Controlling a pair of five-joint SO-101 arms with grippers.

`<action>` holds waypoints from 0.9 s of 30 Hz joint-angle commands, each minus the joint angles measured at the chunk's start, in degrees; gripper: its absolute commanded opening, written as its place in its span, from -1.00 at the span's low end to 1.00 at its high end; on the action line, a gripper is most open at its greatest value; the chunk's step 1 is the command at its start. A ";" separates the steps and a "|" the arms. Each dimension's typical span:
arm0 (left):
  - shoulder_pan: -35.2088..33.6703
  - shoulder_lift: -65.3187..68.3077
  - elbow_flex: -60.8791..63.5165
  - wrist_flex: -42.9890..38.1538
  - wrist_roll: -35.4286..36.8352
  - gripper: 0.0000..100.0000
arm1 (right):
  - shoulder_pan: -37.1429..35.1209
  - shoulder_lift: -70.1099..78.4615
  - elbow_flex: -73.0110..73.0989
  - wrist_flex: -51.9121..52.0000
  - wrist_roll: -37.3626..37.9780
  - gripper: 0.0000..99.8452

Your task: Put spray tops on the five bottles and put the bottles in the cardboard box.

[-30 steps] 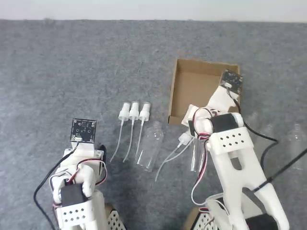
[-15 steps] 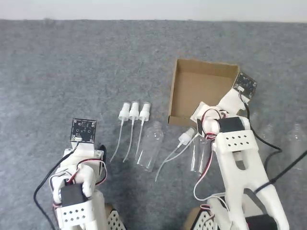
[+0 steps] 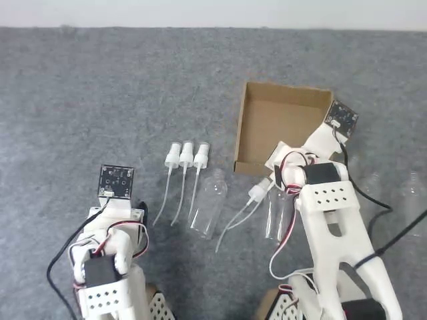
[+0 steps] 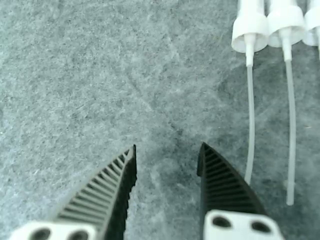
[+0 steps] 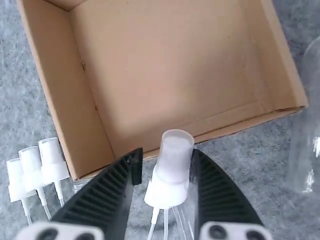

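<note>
The cardboard box (image 3: 283, 127) lies open at centre right with nothing in it (image 5: 165, 75). Three white spray tops (image 3: 187, 155) lie side by side left of it, above a clear bottle (image 3: 208, 203) on its side. My right gripper (image 5: 166, 152) is open. Its fingers (image 5: 107, 195) straddle another spray top (image 5: 170, 170) just before the box's near wall, and one finger touches it. In the high view that spray top (image 3: 259, 191) lies by a second clear bottle (image 3: 279, 215), partly under the right arm. My left gripper (image 4: 167, 147) is open over bare carpet, left of the three spray tops (image 4: 249, 30).
Three more clear bottles (image 3: 370, 187) lie on the grey carpet right of the right arm, crossed by its black cables. One of these bottles (image 5: 305, 150) is close beside the box's corner. The left arm (image 3: 107, 247) sits at the bottom left.
The right arm has swung to the right, its wrist now past the box's right corner. The spray top under it has stayed in place. The left arm has not moved.
</note>
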 commanded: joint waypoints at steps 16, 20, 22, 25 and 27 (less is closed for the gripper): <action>0.09 -1.23 -0.48 -0.88 -0.35 -0.64 | 0.75 -1.45 -0.09 -0.92 -0.18 -0.75; 0.09 -1.23 -0.48 -0.88 -0.35 -0.64 | 0.84 -1.45 0.00 -0.92 -0.18 -0.74; 0.09 -1.23 -0.48 -0.88 -0.35 -0.64 | 0.84 -1.45 0.00 -0.92 -0.18 -0.74; 0.09 -1.23 -0.48 -0.88 -0.35 -0.64 | 0.84 -1.36 0.00 -0.92 -0.09 -0.74; 0.09 -1.23 -0.48 -0.88 -0.35 -0.64 | 0.84 -1.36 0.26 -0.92 -0.09 -0.74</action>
